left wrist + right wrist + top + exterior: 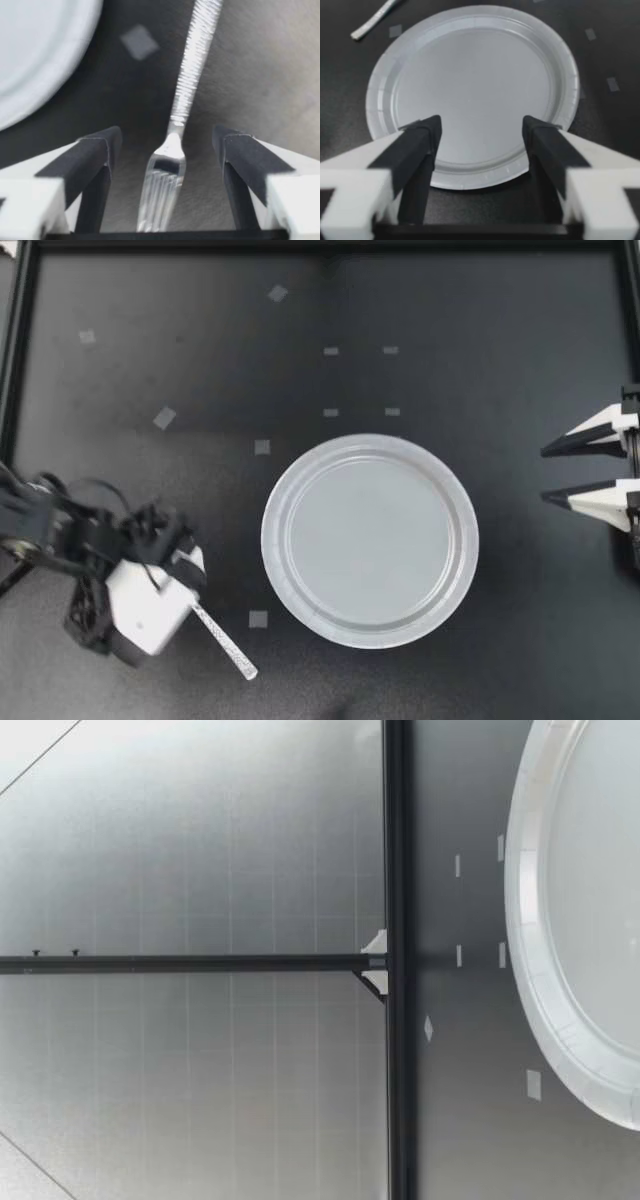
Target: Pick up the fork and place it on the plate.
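Because the left gripper [180, 590] straddles the fork [228, 648] at its neck with fingers [95, 155] wide and clear of it, closing too high could miss the flat fork, which lies on the table [450, 340] near the plate [272, 540].

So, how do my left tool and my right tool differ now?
My left tool straddles the fork near its tines; my right tool is empty. The left tool is down close to the table; the right tool sits at its edge, facing the plate. Both are open.
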Tool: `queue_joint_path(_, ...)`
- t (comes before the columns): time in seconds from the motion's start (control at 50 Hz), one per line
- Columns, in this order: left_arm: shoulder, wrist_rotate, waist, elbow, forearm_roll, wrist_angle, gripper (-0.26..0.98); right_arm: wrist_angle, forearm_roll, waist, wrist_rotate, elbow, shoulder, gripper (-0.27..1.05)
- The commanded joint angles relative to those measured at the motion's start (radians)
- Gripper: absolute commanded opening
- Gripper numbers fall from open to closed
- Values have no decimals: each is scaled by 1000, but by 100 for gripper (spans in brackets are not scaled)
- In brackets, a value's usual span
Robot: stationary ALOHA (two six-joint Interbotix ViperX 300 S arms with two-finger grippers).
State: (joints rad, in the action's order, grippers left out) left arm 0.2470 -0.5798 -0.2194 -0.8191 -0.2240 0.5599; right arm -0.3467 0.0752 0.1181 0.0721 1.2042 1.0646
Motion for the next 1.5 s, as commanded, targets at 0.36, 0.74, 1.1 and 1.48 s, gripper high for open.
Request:
queue_joint_path(0.36, -135, -11, -6, -9, -69, -114, 61, 26, 2, 5, 28, 6, 20, 60)
queue_joint_path(0.74, -183, -9, -6, -55, -74, -236, 61, 26, 2, 6, 44, 12, 40, 60)
queue_joint_path(1.1, -190, -11, -6, -74, -74, -244, 48, 28, 2, 6, 55, 18, 40, 60)
queue_joint_path(1.48, -235, -11, -6, -71, -74, -262, 34, 29, 3, 5, 55, 18, 40, 60)
